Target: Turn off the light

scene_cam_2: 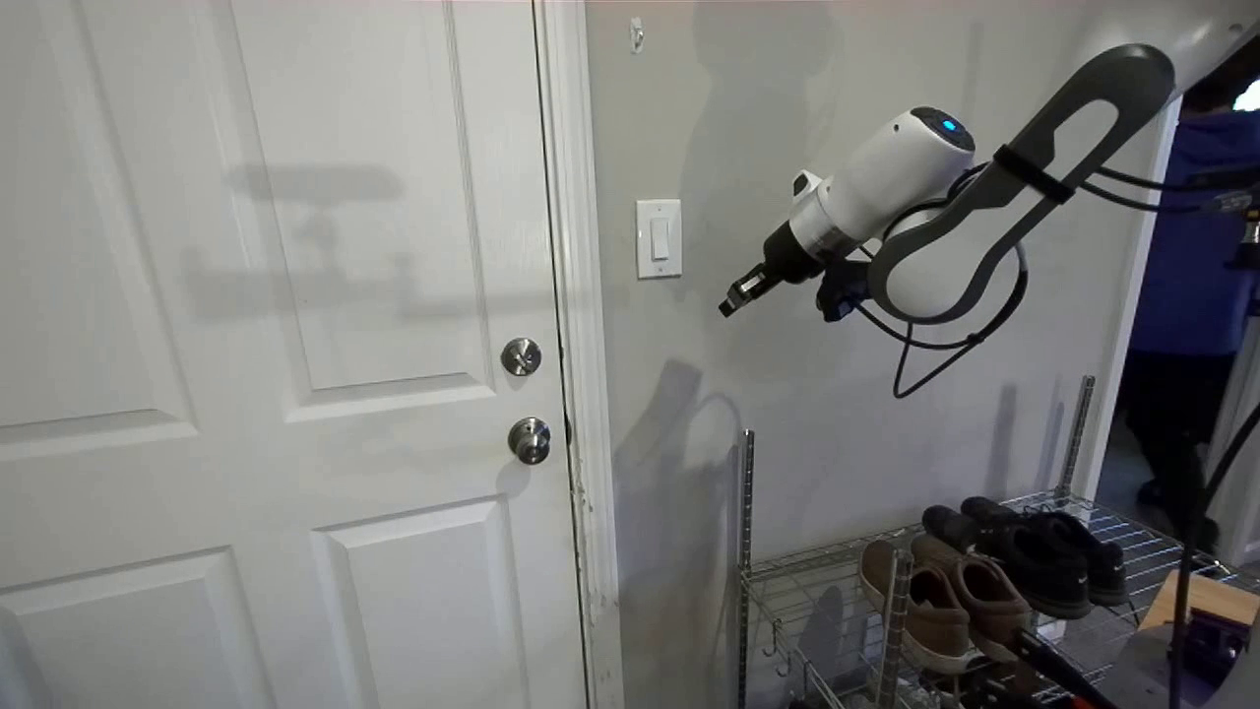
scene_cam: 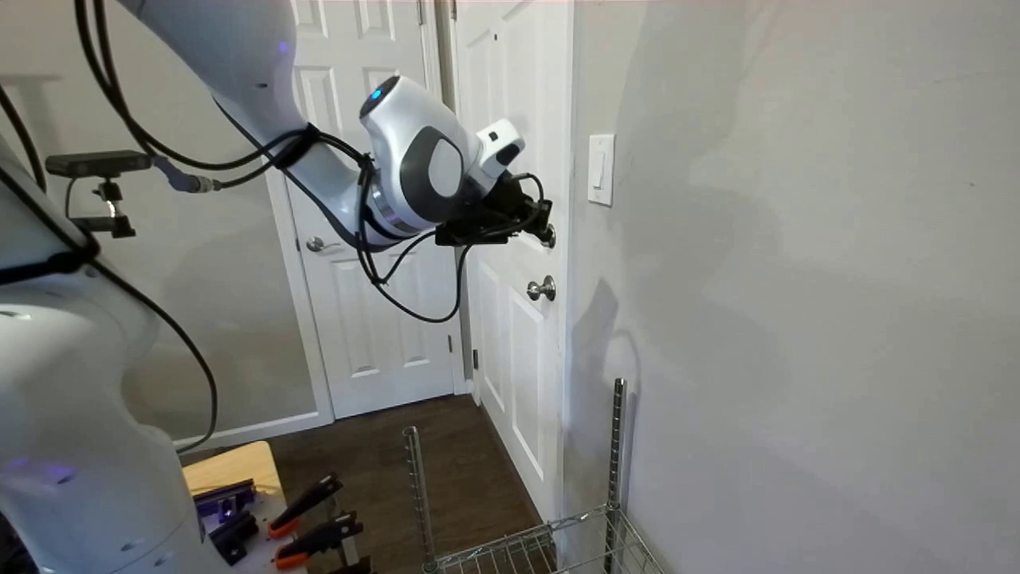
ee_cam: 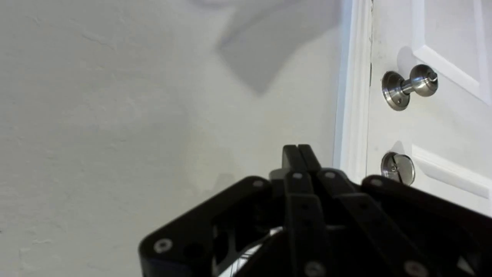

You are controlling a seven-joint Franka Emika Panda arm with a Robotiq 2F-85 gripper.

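Note:
The light switch is a white upright wall plate with a rocker. It is on the grey wall beside the door frame in both exterior views point(scene_cam: 602, 170) point(scene_cam_2: 659, 238). No lamp is in view. My gripper point(scene_cam_2: 733, 298) is black and points down toward the door side. In that exterior view its tips appear right of the switch and a little below it, apart from it. In an exterior view the gripper point(scene_cam: 542, 214) appears left of the switch, in front of the door. In the wrist view the two fingers point(ee_cam: 297, 147) are together with nothing between them. The switch is not visible there.
A white door point(scene_cam_2: 394, 473) with a round metal knob point(scene_cam_2: 530, 440) and a deadbolt point(scene_cam_2: 521, 356) stands beside the switch. A wire rack with upright posts point(scene_cam_2: 746, 512) and shoes point(scene_cam_2: 1043, 561) is below the arm. Clamps point(scene_cam: 319, 538) lie near the robot base.

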